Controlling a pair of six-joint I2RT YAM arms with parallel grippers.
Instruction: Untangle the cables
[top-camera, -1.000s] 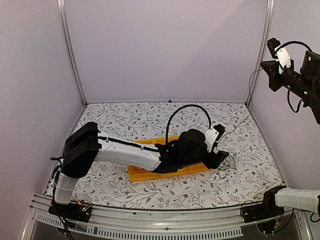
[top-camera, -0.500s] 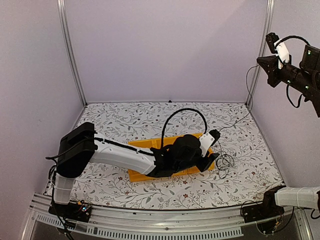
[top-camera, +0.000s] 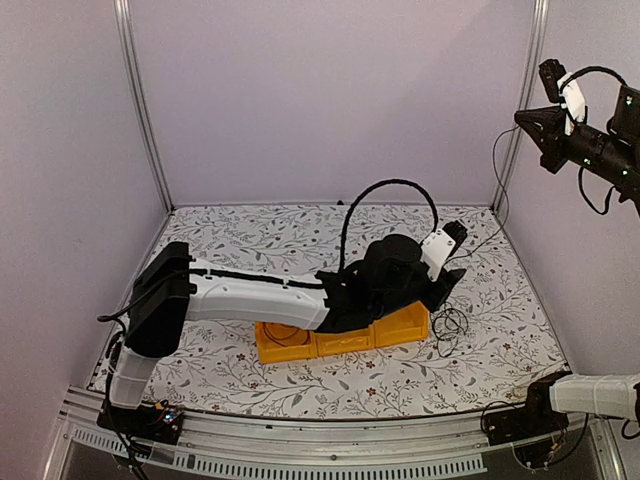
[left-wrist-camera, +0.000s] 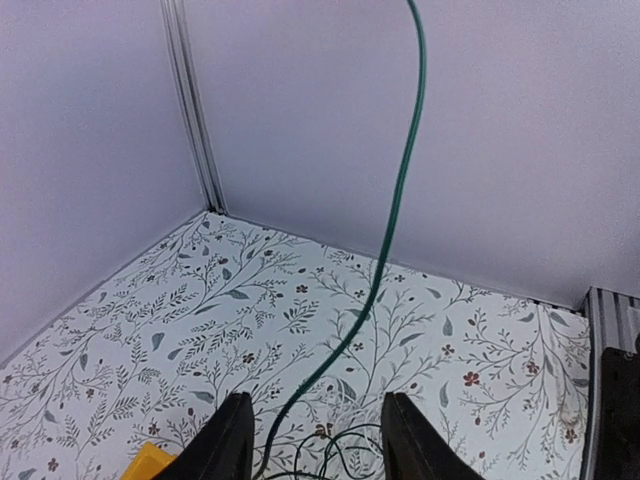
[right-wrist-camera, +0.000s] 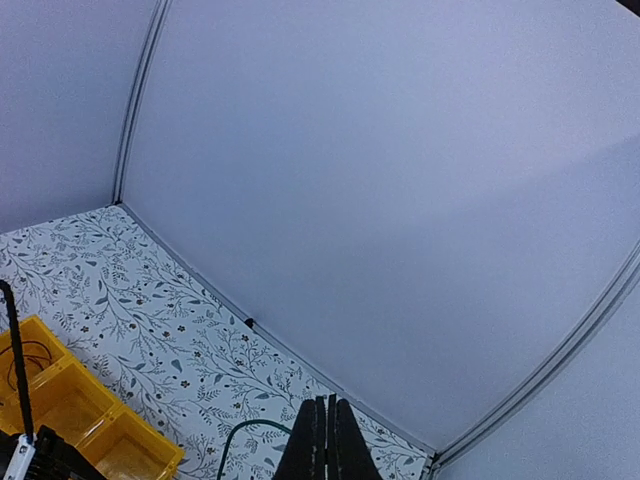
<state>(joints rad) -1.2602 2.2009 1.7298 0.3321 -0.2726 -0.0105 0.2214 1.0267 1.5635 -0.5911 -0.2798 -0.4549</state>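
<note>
green cable (left-wrist-camera: 398, 200): rises off the table in one long thin strand and climbs to the right gripper, high over the far right corner.
tangle (top-camera: 450, 325): a small heap of dark thin loops lying on the table just right of the bin, nearer the right edge than the left. The colours are too fine to sort from above.
loop (top-camera: 284, 336): one dark cable coil lies inside the bin's left end compartment.
bin (top-camera: 345, 343): yellow, with three compartments in a row. It sits mid-table toward the near edge, its long side running left to right. The left arm hides most of the middle and right compartments from above.
left gripper (left-wrist-camera: 317, 405): its fingers are partly open and grip nothing. It hovers past the bin's right end, above the tangle. In the wrist view the green cable passes up between the fingers, close to the left one; whether it touches cannot be told.
right gripper (right-wrist-camera: 326, 402): its fingers are pressed together, with the green cable curving in to them from the left, so it appears pinched on that cable.
left arm (top-camera: 260, 295): stretches from the near left corner across the bin toward the right.
table (top-camera: 240, 240): covered in a floral print and walled on three sides.
</note>
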